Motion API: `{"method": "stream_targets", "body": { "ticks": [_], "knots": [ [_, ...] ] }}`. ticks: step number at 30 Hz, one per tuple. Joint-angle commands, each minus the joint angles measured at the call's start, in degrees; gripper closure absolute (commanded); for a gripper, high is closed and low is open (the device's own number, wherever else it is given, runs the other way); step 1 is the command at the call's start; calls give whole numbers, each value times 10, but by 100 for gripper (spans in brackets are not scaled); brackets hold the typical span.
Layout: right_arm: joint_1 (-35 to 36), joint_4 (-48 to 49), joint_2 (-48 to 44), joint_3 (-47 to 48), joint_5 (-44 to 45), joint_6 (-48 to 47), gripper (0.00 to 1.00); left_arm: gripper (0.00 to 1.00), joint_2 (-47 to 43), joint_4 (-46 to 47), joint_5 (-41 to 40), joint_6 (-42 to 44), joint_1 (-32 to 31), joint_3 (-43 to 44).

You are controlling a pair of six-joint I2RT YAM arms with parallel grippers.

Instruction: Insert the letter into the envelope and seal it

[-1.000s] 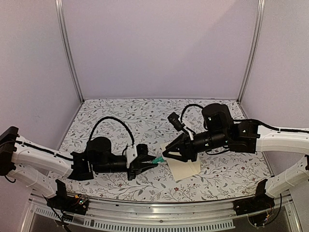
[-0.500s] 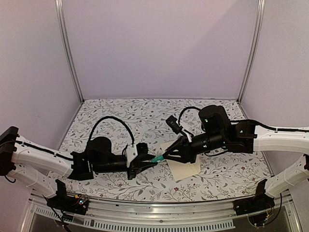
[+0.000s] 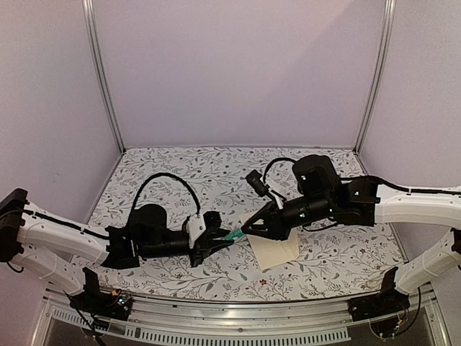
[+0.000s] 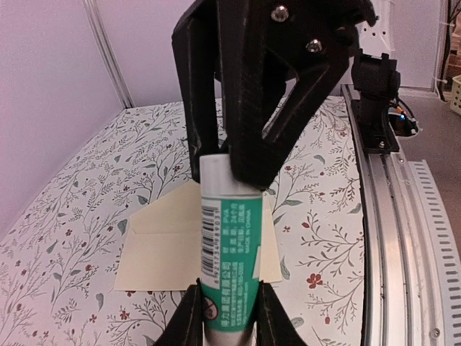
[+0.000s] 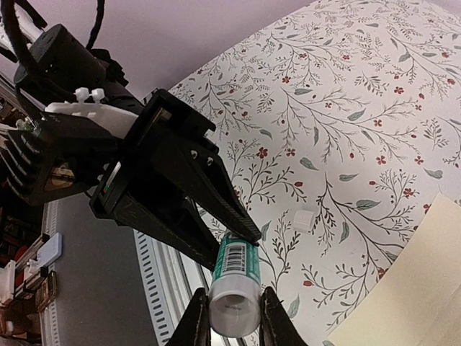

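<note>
Inspecting the grip first: my left fingers [image 3: 218,241] are narrowed firmly onto the green-labelled lower body of a glue stick [image 4: 230,238], and my right fingers [image 3: 251,228] are drawn in around its white far end, appearing to touch it on both sides, so the stick is bridged between my two hands above the tabletop [image 3: 180,173]. The stick I judge light, rigid and smooth-walled, liable to twist in a weak pinch; a hold low on the body with the other hand on the end piece looks correct for working it. The envelope [image 4: 155,249] lies flat on the tabletop directly below and just beyond the stick, untouched by either hand, with its pointed flap apparently turned open. I judge it thin, light and limp, likely to slide on the patterned cloth and to crease if pinched mid-sheet; an edge or the flap is the place to take it. The letter is not visible anywhere; whether it is already inside I cannot tell. A small white piece [image 5: 303,220] rests on the tabletop near the envelope.
</note>
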Motion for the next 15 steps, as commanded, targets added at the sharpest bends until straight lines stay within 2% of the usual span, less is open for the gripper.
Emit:
{"method": "stream_targets", "body": {
  "ticks": [1,8,15],
  "knots": [
    [2,-15,27,31,6,49,95,100,7,30,-51,4,2,18],
    [1,-41,64,68,16,171,98,100,32,37,-120,23,-8,25],
    [0,-58,85,103,9,233,100,100,38,30,-179,40,-27,33]
  ]
}}
